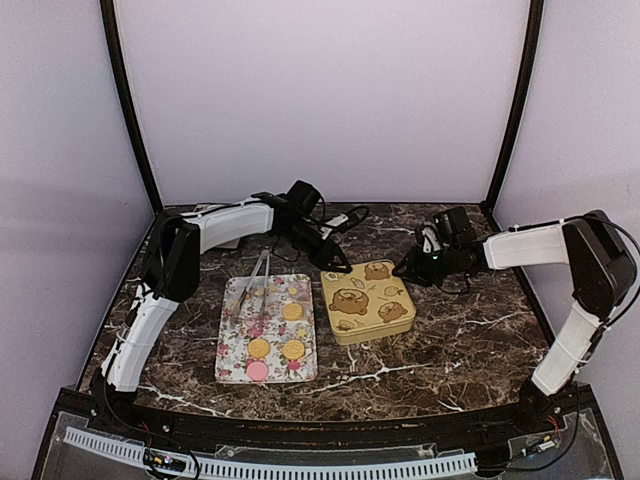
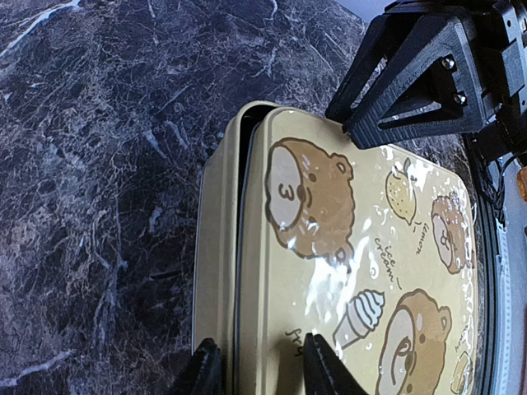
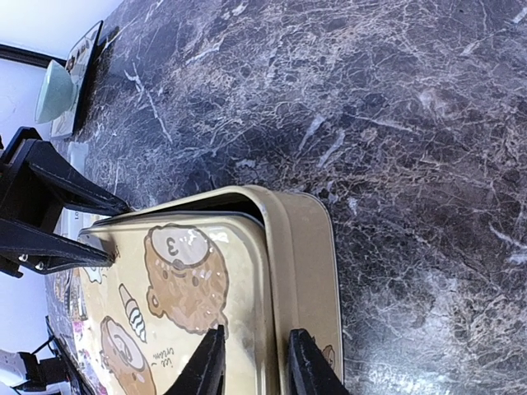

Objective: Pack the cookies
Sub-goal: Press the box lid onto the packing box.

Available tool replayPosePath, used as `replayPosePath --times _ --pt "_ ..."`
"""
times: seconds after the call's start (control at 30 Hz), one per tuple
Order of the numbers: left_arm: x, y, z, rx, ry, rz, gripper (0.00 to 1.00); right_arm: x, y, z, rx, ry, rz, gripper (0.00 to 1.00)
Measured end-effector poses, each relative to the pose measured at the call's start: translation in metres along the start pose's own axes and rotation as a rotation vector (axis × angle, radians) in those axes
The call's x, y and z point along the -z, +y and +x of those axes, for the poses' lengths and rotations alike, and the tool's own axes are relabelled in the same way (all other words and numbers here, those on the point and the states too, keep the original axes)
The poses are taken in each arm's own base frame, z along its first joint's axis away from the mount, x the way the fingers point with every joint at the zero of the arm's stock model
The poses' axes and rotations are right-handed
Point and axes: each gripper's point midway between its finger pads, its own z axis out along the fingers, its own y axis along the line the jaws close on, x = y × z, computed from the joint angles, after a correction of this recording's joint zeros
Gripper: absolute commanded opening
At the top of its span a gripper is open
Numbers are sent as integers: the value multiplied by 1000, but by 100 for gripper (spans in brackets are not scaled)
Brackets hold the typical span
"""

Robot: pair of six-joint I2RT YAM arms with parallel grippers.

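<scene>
Left gripper [image 2: 262,368] is straddling the bear-print tin [image 1: 367,300] at its far-left corner, jaws partly open; can't tell if it's actually gripping. Right gripper [image 3: 255,366] is pinching the tin's right rim, jaws narrow. Four cookies [image 1: 293,349] are lying on floral tray [image 1: 228,335] just left of the tin.

table [image 1: 450,340]: dark brown marble, white veins | tin [image 1: 367,300]: pale gold, printed with brown cartoon bears, a yellow lemon, a white ice-cream swirl, brown lettering | tray [image 1: 236,330]: white ground, pink flowers, green leaves | cookies [image 1: 293,349]: golden-yellow, one pink | arms [image 1: 235,222]: white shells, black joints | walls [image 1: 320,90]: pale lilac
</scene>
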Motion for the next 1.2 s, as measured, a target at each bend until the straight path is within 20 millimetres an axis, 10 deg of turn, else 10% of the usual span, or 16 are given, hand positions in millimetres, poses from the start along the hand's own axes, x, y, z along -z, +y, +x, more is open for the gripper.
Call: replayPosePath --times 0.4,0.57,0.73,1.2 --pt "-1 2 -4 19 -20 5 28 -1 5 3 42 19 -37 34" --pt "0 4 -8 8 -25 -12 68 -5 -3 6 46 26 -23 26" --pt "7 3 2 -25 35 -42 75 -6 -9 5 33 14 -38 24" --pt "100 -57 53 -56 119 -95 65 -6 -9 4 8 13 -57 23"
